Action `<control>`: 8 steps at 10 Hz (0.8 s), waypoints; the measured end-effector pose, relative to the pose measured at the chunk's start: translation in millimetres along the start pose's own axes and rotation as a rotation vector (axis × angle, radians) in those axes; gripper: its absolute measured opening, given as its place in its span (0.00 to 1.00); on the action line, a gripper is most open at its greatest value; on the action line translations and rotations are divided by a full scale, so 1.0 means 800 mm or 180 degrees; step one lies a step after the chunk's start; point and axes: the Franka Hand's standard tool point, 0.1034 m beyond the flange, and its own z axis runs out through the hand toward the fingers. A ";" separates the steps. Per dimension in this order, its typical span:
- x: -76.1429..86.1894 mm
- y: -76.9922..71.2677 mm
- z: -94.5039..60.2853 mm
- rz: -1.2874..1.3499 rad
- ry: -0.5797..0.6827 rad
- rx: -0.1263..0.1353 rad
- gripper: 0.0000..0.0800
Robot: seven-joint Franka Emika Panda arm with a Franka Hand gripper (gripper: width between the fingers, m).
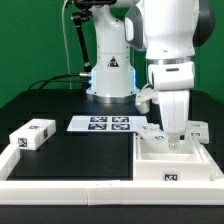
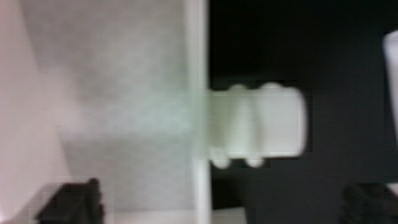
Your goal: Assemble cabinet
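Observation:
The white boxy cabinet body (image 1: pixel 175 160) lies at the front on the exterior view's right, with a tag on its front wall. My gripper (image 1: pixel 172 138) hangs straight down over its back part, fingertips near small tagged white pieces. In the wrist view a white panel (image 2: pixel 116 110) fills one half, and a ribbed white knob (image 2: pixel 254 125) sticks out from its edge over the black table. My gripper (image 2: pixel 224 205) is open: the two dark fingertips (image 2: pixel 71 203) stand far apart, with the panel's edge between them and nothing gripped. A separate tagged white block (image 1: pixel 32 135) lies on the exterior view's left.
The marker board (image 1: pixel 100 124) lies flat in the middle, in front of the robot's base (image 1: pixel 110 75). A long white border rail (image 1: pixel 60 186) runs along the table's front. Another white piece (image 2: pixel 391 60) shows at the wrist view's edge.

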 end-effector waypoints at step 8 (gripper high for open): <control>0.056 -0.115 -0.004 0.0669 0.0086 -0.0061 1.00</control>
